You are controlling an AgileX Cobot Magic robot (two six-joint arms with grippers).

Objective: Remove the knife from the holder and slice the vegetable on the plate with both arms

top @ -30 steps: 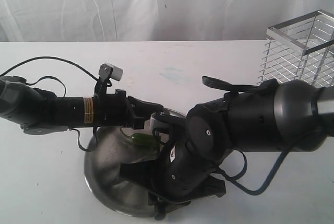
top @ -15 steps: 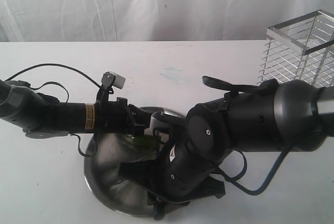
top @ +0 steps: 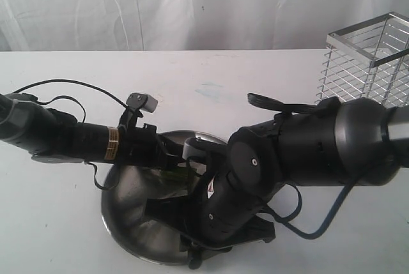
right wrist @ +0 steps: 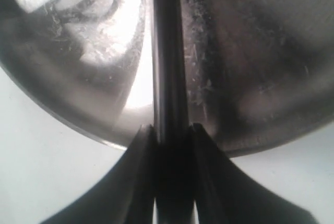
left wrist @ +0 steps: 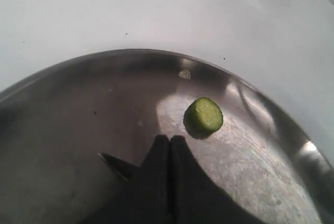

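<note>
The small black-handled paring knife is out of the tall chrome wire basket holder; the right gripper has its fingers clamped on it above the large round dull silver metal plate; one round green cut slice lies on the plate, so one cut looks done; the left gripper hangs just beside it, fingers pressed together on nothing visible; the dark green chili pepper is only glimpsed between the arms; further slicing seems left.
</note>
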